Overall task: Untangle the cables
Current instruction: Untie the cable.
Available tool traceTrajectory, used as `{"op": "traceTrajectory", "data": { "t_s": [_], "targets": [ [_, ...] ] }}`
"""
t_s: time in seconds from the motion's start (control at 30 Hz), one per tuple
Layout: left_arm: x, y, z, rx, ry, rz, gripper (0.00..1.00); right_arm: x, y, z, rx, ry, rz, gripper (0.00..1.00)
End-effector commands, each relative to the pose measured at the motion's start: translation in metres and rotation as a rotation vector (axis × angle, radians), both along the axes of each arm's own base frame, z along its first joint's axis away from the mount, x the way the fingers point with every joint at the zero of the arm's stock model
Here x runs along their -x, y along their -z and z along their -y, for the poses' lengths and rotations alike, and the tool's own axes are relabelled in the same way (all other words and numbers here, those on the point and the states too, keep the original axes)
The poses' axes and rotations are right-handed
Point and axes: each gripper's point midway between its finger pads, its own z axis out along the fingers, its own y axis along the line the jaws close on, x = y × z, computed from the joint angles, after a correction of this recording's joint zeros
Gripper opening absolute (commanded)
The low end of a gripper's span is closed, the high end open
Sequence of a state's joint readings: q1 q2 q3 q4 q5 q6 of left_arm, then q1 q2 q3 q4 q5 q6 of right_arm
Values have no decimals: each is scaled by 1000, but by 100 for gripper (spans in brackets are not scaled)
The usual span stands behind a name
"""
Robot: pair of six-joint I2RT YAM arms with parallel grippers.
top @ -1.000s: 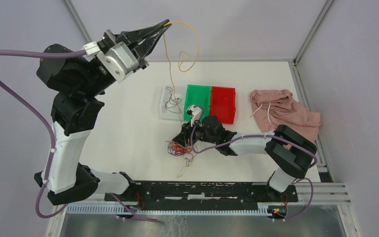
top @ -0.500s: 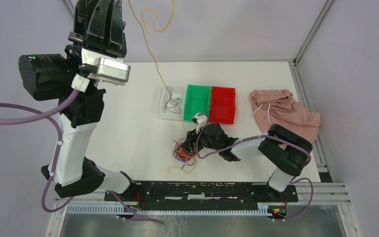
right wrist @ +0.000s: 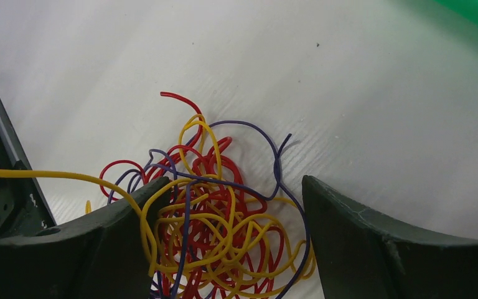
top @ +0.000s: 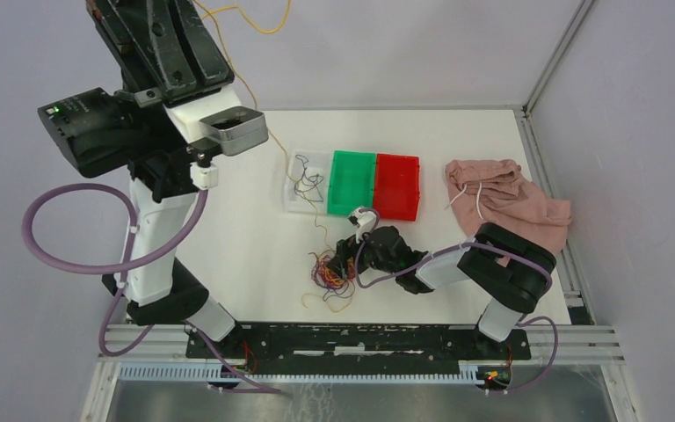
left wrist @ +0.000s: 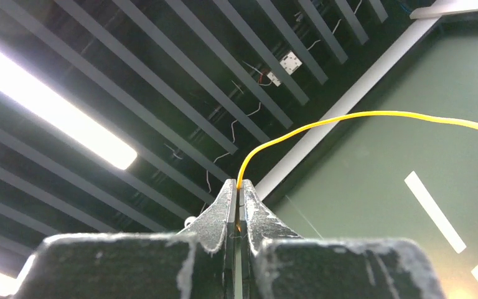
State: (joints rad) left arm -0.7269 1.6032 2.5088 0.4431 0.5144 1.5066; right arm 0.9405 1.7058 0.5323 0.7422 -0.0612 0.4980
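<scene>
Left pincer [left wrist: 238,187]: pressed together, pinching one yellow cable [left wrist: 348,115] right at the tips; aimed up and away from the surface [top: 228,229], ceiling slats behind it in the wrist view.
Left arm, change: a second ago leaning right with the tips over the far edge of the surface; now reared upright at the top left of the overhead view, tips near the upper border.
Yellow cable, change: earlier hanging in loops beside the tips; now drawn out longer, arcing off the tips, then slanting down toward the clear bin [top: 294,198]. Lower end too thin to follow; cannot tell whether joined to the tangle.
Right pincer [right wrist: 233,180]: spread wide, one finger on either side of the tangle; a yellow strand crossing the left finger; nothing gripped.
Right pincer, change: narrower a second ago and nearer the green bin [top: 352,180]; now wider and drawn back toward the near edge.
Tangle of cables [right wrist: 218,230]: yellow, red and dark purple, clumped on the surface between the bins and the arm bases.
Loose yellow strand [top: 330,303]: on the surface just on the near side of the tangle.
Clear bin contents: a few dark wires [top: 308,183].
Red bin [top: 397,185]: touching the green bin's right side.
Pink cloth [top: 510,207]: crumpled at far right, well apart from the tangle, unchanged.
</scene>
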Motion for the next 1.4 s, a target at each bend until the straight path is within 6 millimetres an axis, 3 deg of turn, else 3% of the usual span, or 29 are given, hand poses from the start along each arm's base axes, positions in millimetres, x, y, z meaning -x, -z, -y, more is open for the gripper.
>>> {"op": "traceTrajectory", "data": {
  "t_s": [0.0,0.07,0.1,0.27,0.4,0.47,0.57,0.7,0.77,0.93,1.13,1.2,1.27,1.37],
  "targets": [
    [36,-7,-38,85,-25,60,3,-3,-20,2,-29,4,77,84],
    [13,9,-31,47,28,-92,3,-4,-50,-2,-65,-21,123,85],
    [0,21,-24,11,58,-178,3,-3,-76,-7,-101,-44,158,85],
    [-45,95,14,-169,116,-467,3,8,-162,-31,-206,-195,252,84],
    [-72,132,21,-190,140,-661,3,11,-198,-41,-245,-247,274,73],
    [-87,143,18,-155,140,-758,3,15,-209,-45,-287,-266,276,59],
    [-108,162,11,-106,105,-892,3,16,-213,-50,-320,-270,248,25],
    [-130,200,8,-88,64,-1062,3,13,-202,-55,-283,-275,222,13],
    [-141,226,9,-91,51,-1171,3,7,-200,-56,-273,-256,223,2],
    [-155,304,11,-77,78,-1460,3,-4,-204,-56,-265,-216,242,0],
    [-158,419,6,-59,40,-1797,3,-15,-216,-52,-283,-166,271,0],
    [-159,461,-2,-50,-24,-1885,3,-20,-217,-51,-287,-155,276,0],
    [-163,519,-19,-99,-206,-1933,3,-25,-213,-51,-279,-141,263,0],
    [-176,569,-55,-88,-408,-1933,3,-30,-197,-46,-241,-123,229,8]
  ]
}}
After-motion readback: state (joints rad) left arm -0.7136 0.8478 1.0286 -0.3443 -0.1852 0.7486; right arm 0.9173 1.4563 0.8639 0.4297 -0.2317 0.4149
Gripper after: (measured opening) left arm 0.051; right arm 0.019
